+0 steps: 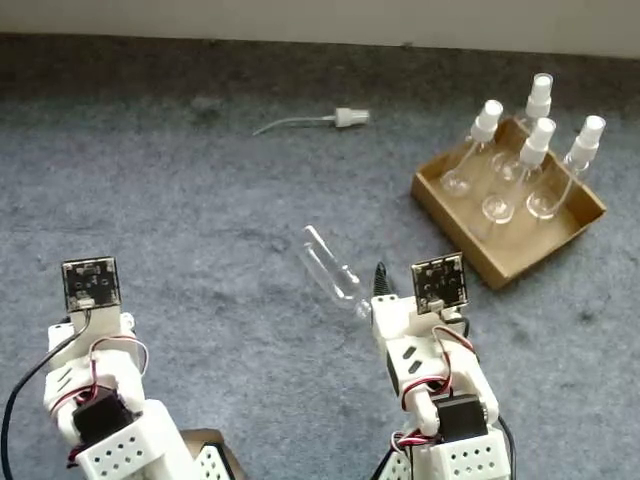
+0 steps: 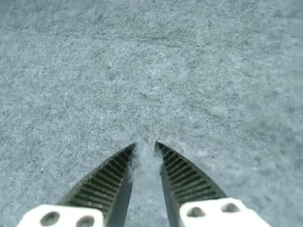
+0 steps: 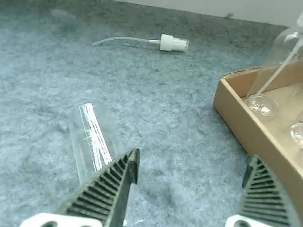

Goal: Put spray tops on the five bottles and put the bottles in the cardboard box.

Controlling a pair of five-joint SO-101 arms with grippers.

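Observation:
A clear bottle (image 1: pixel 333 266) without a top lies on its side on the grey carpet, just ahead of the right arm (image 1: pixel 430 340). My right gripper (image 3: pixel 194 158) is open wide, and the bottle (image 3: pixel 92 142) lies just outside one finger (image 3: pixel 113 182), apart from it. A loose spray top (image 1: pixel 345 118) with its long tube lies farther back; it also shows in the right wrist view (image 3: pixel 173 42). The cardboard box (image 1: pixel 450 222) at the right holds several bottles with spray tops on. My left gripper (image 2: pixel 144 144) hovers over bare carpet, fingers nearly together, holding nothing.
The left arm (image 1: pixel 95 330) stands at the front left, far from the bottle and box. The box's near wall (image 3: pixel 246 127) rises close to the right gripper's other finger. A pale wall edge runs along the far side of the carpet.

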